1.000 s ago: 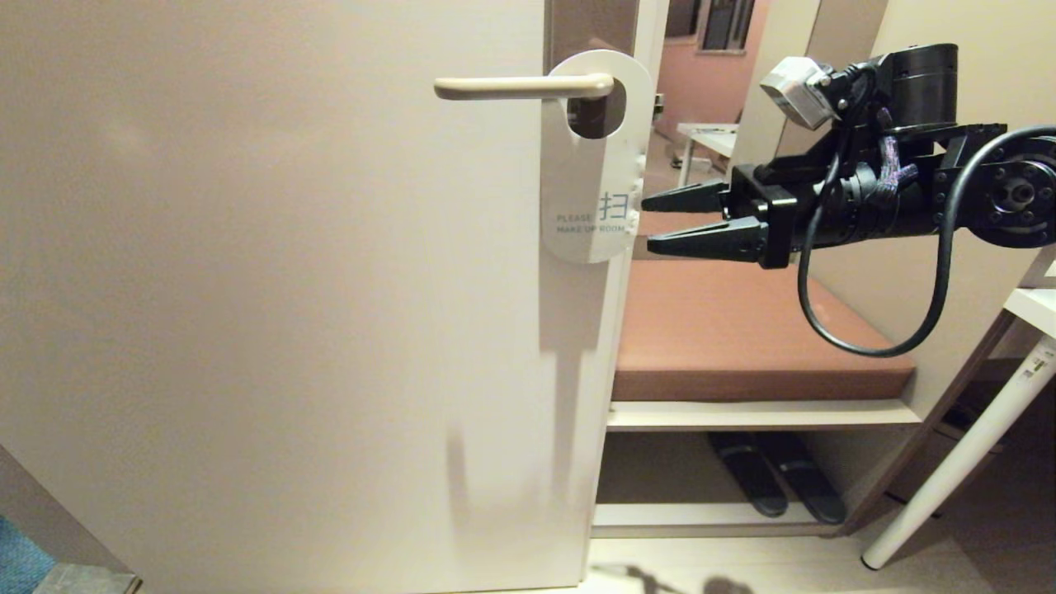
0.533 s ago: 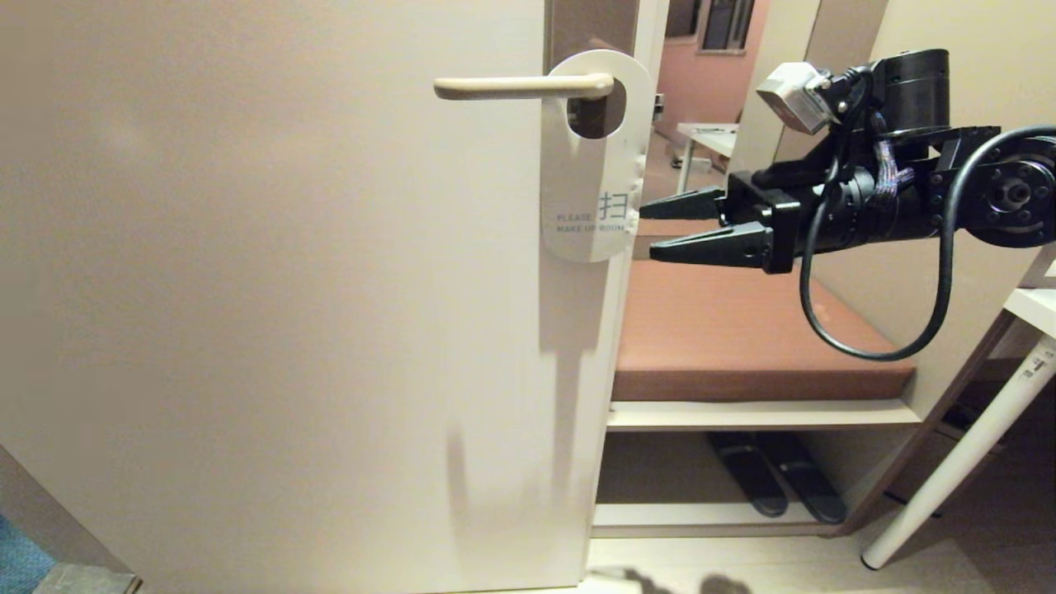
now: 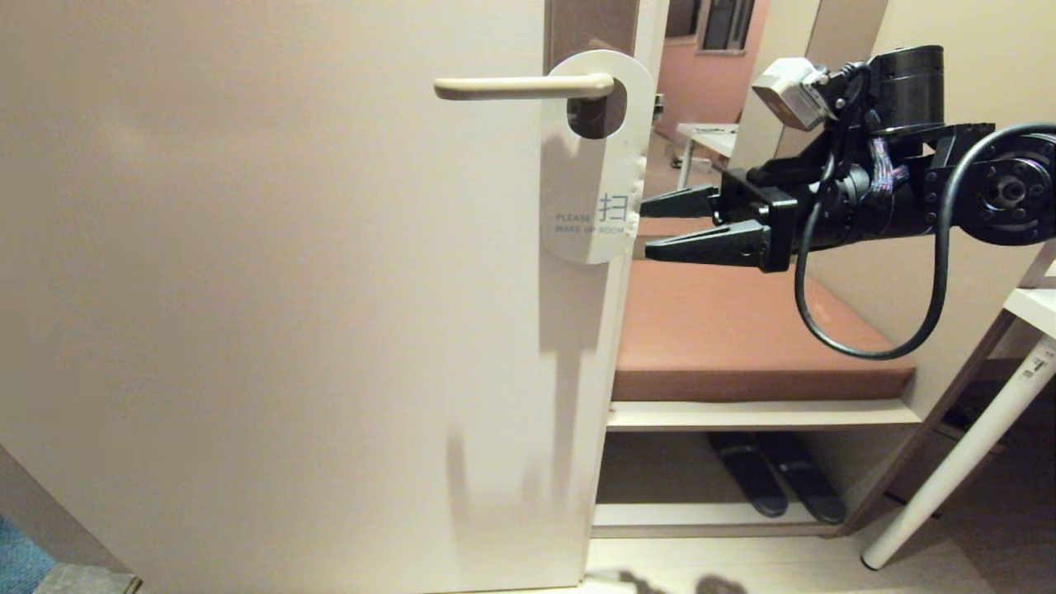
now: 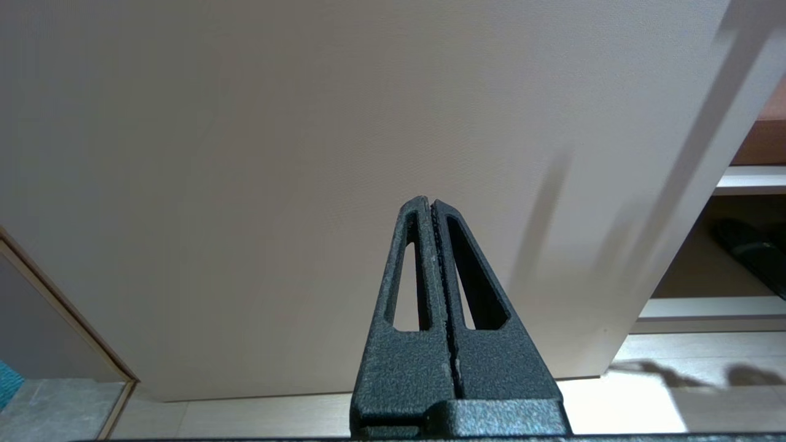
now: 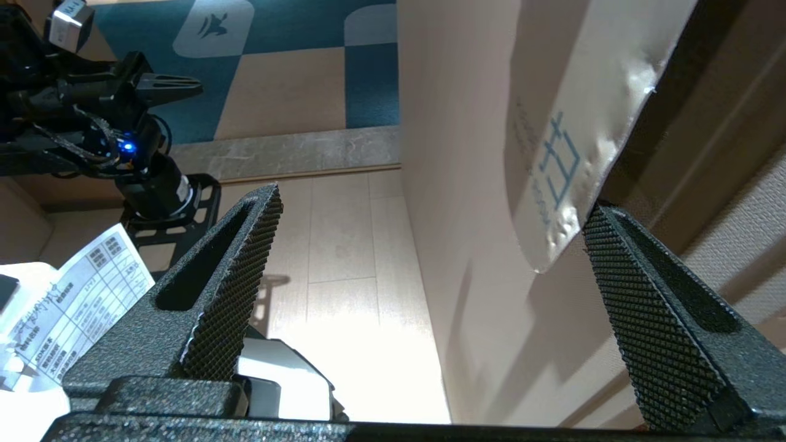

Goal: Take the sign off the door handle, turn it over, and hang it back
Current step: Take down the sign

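Observation:
The sign [image 3: 587, 165] hangs on the cream door handle [image 3: 520, 86], its white side with "PLEASE MAKE UP ROOM" facing me. My right gripper [image 3: 646, 224] is level and open, its fingertips just right of the sign's lower right edge, by the door's edge. From the right wrist, the sign's [image 5: 565, 123] rounded lower end sits just inside the far finger [image 5: 620, 270], and the open gripper [image 5: 433, 201] holds nothing. My left gripper [image 4: 430, 201] is shut and empty, parked low facing the door's lower panel.
The cream door [image 3: 289, 289] fills the left. Right of its edge stands a bench with a brown cushion [image 3: 742, 330], dark slippers [image 3: 775, 478] on the shelf beneath. A white table leg [image 3: 957, 462] slants at the far right.
The right arm's wrist has edged slightly toward the door. Its fingertips stay beside the sign's lower edge, still open. The sign and the left arm have not moved.

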Controlling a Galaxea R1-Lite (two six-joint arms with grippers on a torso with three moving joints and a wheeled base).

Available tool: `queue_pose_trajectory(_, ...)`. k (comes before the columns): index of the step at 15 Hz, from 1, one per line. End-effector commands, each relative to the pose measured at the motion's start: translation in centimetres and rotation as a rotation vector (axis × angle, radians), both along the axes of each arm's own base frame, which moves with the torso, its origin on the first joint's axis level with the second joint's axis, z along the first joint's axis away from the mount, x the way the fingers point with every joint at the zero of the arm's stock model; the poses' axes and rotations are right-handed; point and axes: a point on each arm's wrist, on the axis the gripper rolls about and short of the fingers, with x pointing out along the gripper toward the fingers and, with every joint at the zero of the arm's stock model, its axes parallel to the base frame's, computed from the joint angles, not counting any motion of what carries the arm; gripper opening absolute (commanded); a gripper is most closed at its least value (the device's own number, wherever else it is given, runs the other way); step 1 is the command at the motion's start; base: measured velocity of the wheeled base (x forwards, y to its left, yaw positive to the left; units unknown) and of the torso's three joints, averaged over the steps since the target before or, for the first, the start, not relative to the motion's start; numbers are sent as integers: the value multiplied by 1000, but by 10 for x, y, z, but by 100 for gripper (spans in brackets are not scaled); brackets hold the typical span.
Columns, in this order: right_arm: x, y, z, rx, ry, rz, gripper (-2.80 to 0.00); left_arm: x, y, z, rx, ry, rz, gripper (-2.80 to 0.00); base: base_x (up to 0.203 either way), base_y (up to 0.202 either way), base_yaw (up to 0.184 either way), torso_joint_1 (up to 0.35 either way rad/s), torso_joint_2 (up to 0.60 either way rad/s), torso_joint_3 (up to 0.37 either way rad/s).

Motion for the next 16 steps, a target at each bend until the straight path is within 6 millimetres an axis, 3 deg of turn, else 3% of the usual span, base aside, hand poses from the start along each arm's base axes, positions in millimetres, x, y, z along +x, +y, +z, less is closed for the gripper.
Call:
queue_pose_trajectory(1,-1,0,2,3,-6,8,0,0,0,0,0,1,0,-280,0,0,0,0,0,0)
queue_pose_trajectory(9,-12,14,11,8,-7,62,0,0,0,0,-1,1,0,-280,0,0,0,0,0,0)
queue_pose_trajectory(16,-7,19,10,9,-25,66,0,0,0,0,1,1,0,-280,0,0,0,0,0,0)
